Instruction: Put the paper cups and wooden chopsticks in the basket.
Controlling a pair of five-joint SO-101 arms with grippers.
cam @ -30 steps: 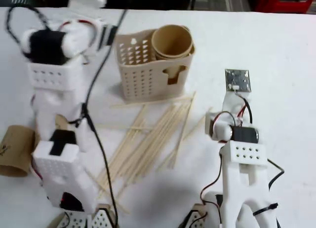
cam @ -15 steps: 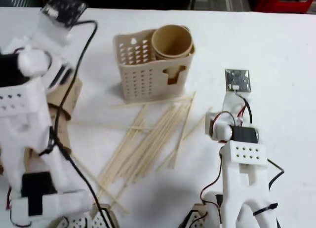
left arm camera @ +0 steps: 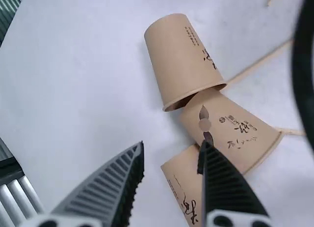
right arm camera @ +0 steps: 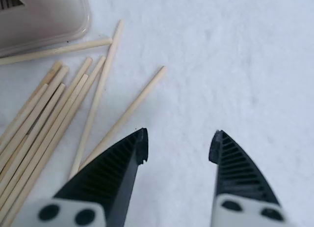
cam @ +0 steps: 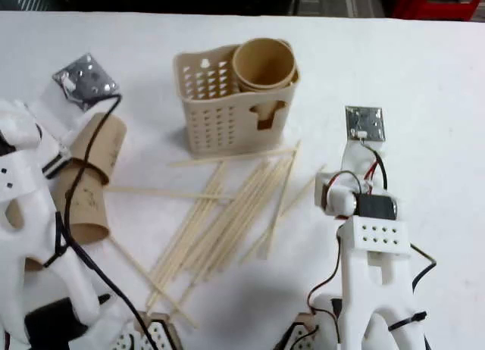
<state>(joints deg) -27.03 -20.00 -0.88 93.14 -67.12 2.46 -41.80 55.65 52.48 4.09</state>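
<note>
The left gripper (left arm camera: 171, 146), jaws wide over 3 tipped cups (left arm camera: 184, 60) at the table's (cam: 424, 62) 9 o'clock, should straddle 1 cup's wall squarely before closing; the right gripper (right arm camera: 179, 138), equally wide, hangs at the chopsticks' (cam: 220, 221) 3 o'clock.

- The basket (cam: 220, 126) is beige plastic with perforated walls and a cut-out handle. It stands upright on the white surface.
- Nested paper cups (cam: 264, 62), plain tan, stand mouth up in one end of the basket, their rims above its edge.
- Three loose paper cups (left arm camera: 184, 60), tan with dark print, lie on their sides in a touching cluster on the surface, well apart from the basket.
- The wooden chopsticks (cam: 227, 214), pale and bare, lie flat in a loose, mostly parallel diagonal sheaf spreading from the basket's foot. A few strays cross it, and one lies along the basket's base.
</note>
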